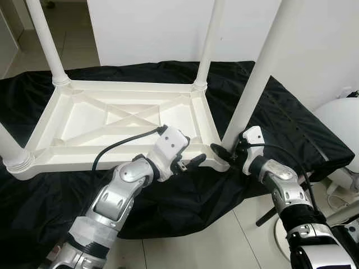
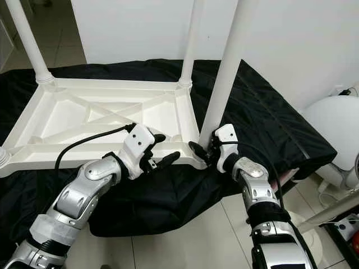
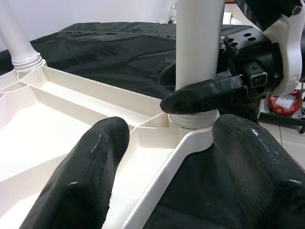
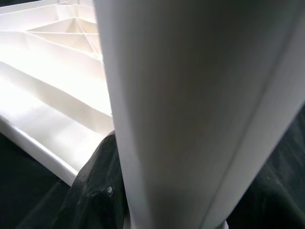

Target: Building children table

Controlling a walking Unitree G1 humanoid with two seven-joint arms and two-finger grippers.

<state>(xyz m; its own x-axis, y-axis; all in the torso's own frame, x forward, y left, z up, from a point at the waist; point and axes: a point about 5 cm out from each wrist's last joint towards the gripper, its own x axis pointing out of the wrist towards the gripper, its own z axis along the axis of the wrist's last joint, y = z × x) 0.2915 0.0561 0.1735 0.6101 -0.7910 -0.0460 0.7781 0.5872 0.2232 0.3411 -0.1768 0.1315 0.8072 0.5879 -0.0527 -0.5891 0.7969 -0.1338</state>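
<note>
Upturned white kids' table (image 1: pixel 84 120) lies on black cloth (image 1: pixel 185 202), 4 legs up. R gripper (image 1: pixel 226 152) clamps near-right leg (image 1: pixel 255 78) at its base; L gripper (image 1: pixel 189 158), fingers spread, straddles tabletop's front rim beside it.

Left gripper (image 1: pixel 193 159) spread; right gripper (image 1: pixel 227 152) clamped.

Home room, tiled floor (image 1: pixel 190 246), white walls (image 1: pixel 146 28), doorway
</note>
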